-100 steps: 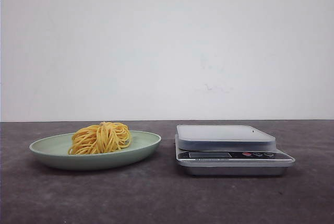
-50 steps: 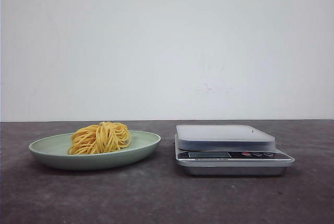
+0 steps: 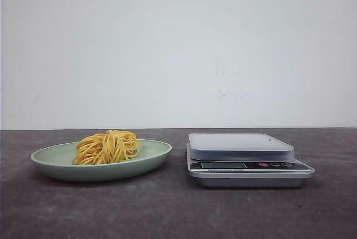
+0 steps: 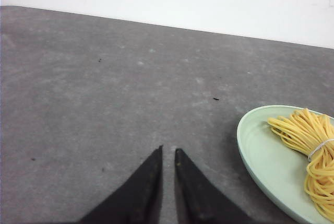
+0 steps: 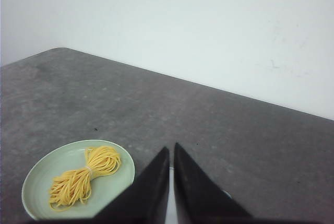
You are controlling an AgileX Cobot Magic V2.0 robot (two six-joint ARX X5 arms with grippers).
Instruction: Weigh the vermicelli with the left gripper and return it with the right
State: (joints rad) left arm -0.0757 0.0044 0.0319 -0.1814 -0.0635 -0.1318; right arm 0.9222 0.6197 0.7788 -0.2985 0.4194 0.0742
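Observation:
The vermicelli (image 3: 107, 146), a small nest of thin yellow strands tied with a band, lies on the pale green plate (image 3: 50, 161) at the left. It also shows in the left wrist view (image 4: 312, 153) and the right wrist view (image 5: 83, 176). The grey kitchen scale (image 3: 245, 158) stands to the right of the plate with nothing on its platform. My left gripper (image 4: 167, 151) hangs over bare table beside the plate (image 4: 261, 156), jaws nearly closed and empty. My right gripper (image 5: 171, 148) is shut and empty above the scale. Neither gripper shows in the front view.
The dark grey table (image 3: 167, 211) runs back to a white wall (image 3: 178, 49). The plate (image 5: 39, 182) and the scale stand side by side with a narrow gap between them.

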